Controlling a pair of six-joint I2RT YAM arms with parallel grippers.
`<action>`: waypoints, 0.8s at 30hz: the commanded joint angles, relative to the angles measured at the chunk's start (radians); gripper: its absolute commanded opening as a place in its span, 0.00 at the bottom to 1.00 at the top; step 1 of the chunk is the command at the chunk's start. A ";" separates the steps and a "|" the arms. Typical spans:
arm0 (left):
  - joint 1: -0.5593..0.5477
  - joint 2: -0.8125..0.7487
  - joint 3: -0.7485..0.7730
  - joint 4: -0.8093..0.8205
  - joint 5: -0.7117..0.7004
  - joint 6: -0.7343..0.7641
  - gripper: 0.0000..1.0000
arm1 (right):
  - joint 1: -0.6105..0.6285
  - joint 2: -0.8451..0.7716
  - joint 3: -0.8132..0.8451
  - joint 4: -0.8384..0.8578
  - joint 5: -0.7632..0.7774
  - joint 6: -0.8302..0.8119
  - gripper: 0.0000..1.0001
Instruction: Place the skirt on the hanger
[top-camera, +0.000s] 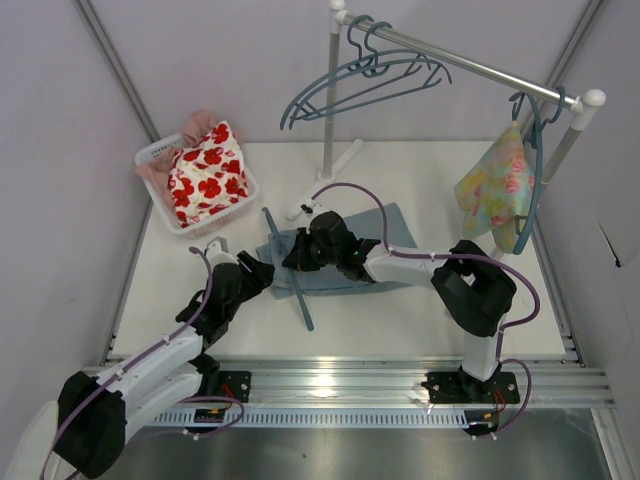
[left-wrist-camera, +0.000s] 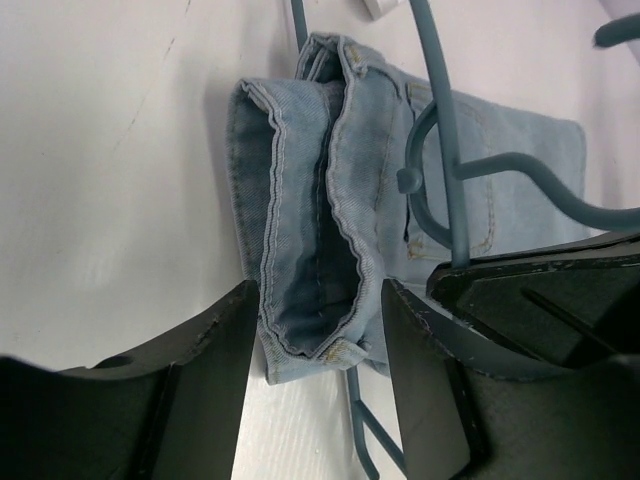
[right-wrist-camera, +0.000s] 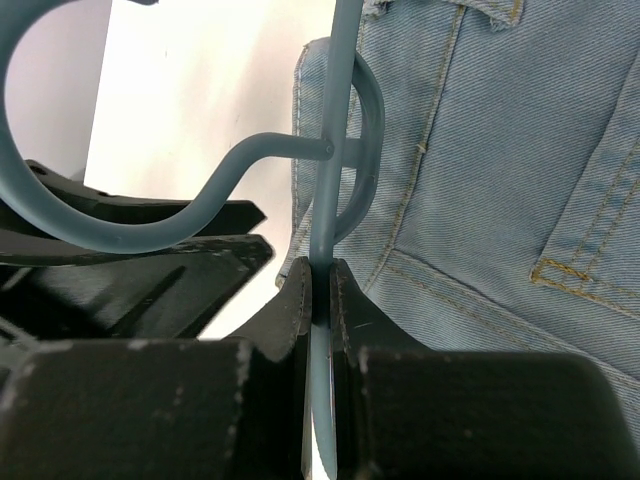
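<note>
Denim skirt (left-wrist-camera: 290, 180) edge between left hand's (left-wrist-camera: 318, 300) parted fingers (left-wrist-camera: 205, 390); hanger (left-wrist-camera: 445, 150) alongside

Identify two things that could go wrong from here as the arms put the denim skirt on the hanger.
1. The right gripper pinches the thin hanger with its fingertips only, so the rod could twist or slip out.
2. The left gripper stands open astride the gaping waistband of the skirt. Closing there might pinch both layers together and leave the hanger's arm no way in.
</note>
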 joint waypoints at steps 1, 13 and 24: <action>0.015 0.044 -0.011 0.107 0.057 0.032 0.57 | -0.014 -0.018 -0.025 -0.037 0.037 -0.020 0.00; 0.016 0.211 0.026 0.184 0.098 0.093 0.42 | -0.015 -0.018 -0.034 -0.032 0.039 -0.012 0.00; 0.016 0.138 0.033 0.092 0.003 0.069 0.00 | -0.041 -0.043 -0.068 -0.069 0.101 -0.001 0.00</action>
